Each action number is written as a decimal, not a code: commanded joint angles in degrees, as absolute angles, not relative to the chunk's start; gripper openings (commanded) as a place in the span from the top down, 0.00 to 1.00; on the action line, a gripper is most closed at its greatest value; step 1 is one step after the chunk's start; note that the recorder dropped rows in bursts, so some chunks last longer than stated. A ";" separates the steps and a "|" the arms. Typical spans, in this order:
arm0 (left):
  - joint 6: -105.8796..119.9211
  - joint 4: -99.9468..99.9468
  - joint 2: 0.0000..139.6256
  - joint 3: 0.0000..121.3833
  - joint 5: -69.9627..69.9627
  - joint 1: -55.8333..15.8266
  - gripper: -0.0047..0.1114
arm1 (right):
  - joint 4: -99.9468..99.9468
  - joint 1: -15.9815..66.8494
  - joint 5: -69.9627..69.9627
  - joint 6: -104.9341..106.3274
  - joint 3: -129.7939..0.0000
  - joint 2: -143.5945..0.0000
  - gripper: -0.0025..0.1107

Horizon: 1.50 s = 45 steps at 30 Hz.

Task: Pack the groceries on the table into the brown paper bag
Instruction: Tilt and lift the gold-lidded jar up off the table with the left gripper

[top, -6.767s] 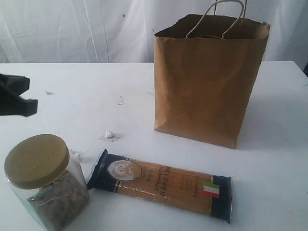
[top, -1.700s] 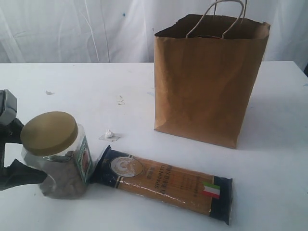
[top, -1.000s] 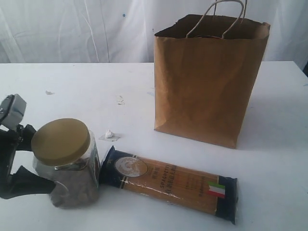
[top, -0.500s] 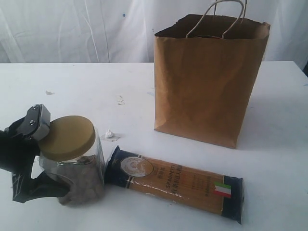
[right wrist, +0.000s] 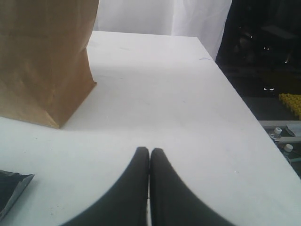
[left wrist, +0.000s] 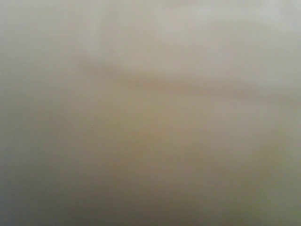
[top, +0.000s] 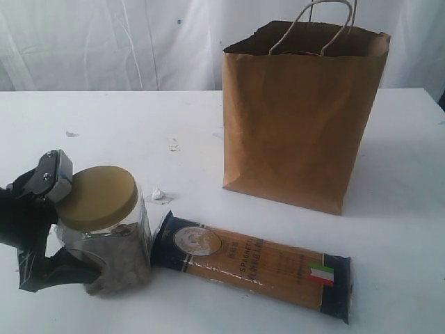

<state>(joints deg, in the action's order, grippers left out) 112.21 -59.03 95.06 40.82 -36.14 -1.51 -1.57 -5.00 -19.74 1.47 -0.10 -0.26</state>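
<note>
A clear jar of dark contents with a tan lid stands slightly tilted at the front left of the white table. My left gripper holds it with jaws wide open, one black finger above and one below. The jar's side touches the blue end of the long spaghetti pack. The brown paper bag stands open at the back right. The left wrist view is a complete blur. My right gripper is shut and empty over bare table, near the bag and a corner of the pack.
Small paper scraps lie on the table between jar and bag, with more further back. A white curtain hangs behind. In the right wrist view the table edge drops off to a dark floor.
The jar, first standing at the front left, is now held and has moved right, pushing the spaghetti pack rightward. Almost nothing has moved over the last half second.
</note>
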 commanded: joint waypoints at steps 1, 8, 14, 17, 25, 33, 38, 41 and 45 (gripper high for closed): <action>116.39 -60.20 95.04 40.46 -37.76 -1.94 0.95 | -1.73 -5.19 -19.65 1.30 0.00 0.00 0.98; 115.17 -62.79 94.58 40.46 -38.99 -1.94 0.95 | -1.73 -5.19 -19.65 1.30 0.00 0.00 0.98; 112.05 -62.90 94.58 40.46 -42.53 -1.94 0.95 | -1.73 -5.19 -19.65 1.30 0.00 0.00 0.98; 109.68 -64.34 94.58 40.46 -44.29 -1.94 0.96 | -1.73 -5.19 -19.65 1.30 0.00 0.00 0.98; 101.74 -65.86 94.58 40.46 -44.52 -1.94 0.96 | -1.73 -5.19 -19.65 1.30 0.00 0.00 0.98; 101.71 -65.86 91.98 42.02 -44.40 -1.94 0.96 | -1.73 -5.19 -19.65 1.30 0.00 0.00 0.98; 99.38 -65.86 87.91 42.78 -44.40 -1.83 0.96 | -1.73 -5.19 -19.65 1.30 0.00 0.00 0.98; 97.05 -64.99 86.58 42.78 -44.14 -1.83 0.96 | -1.73 -5.19 -19.65 1.30 0.00 0.00 0.98; 95.39 -64.31 85.56 42.78 -44.09 -1.83 0.96 | -1.73 -5.19 -19.65 1.30 0.00 0.00 0.98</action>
<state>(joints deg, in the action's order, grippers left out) 96.63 -63.28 86.78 42.46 -42.20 -1.51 -1.57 -5.00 -19.74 1.47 -0.10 -0.26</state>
